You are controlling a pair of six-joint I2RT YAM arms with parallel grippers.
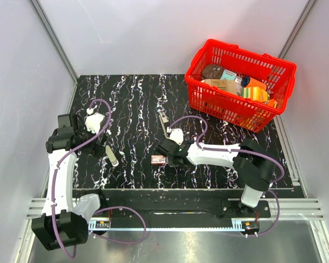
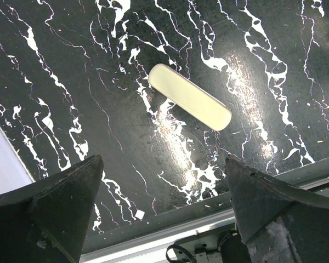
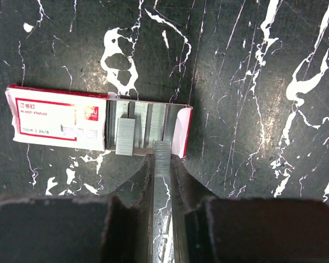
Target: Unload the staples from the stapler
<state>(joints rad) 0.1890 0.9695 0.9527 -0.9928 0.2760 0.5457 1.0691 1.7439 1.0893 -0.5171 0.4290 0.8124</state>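
Right claw [image 3: 162, 176] fills the bottom of its wrist view, its two fingers pressed together on a strip of staples [image 3: 162, 154]. Pinching the strip by its sides near one end leaves the far end free, and that end reaches the lip of the staple box [image 3: 57, 120]. The box's tray [image 3: 148, 121] is slid out toward the claw's side, with other strips lying bare in it. My guess is the strip is being brought there to be laid in with them.

The held strip's long axis runs straight out along the claw's fingers. It crosses the box's length squarely and lies parallel to the strips in the tray, so it looks lined up to go in as it is.

Beyond the box, on its far side from the arm bases, the stapler [image 1: 163, 121] lies on the counter [image 3: 252, 82]. It is apart from the box, with its length running roughly away from it.

Well off to the box's left, the left claw [image 2: 163, 183] hangs spread wide and holding nothing. It is above a cream bar [image 2: 190, 104] lying flat and slantwise; I cannot tell what that bar is.
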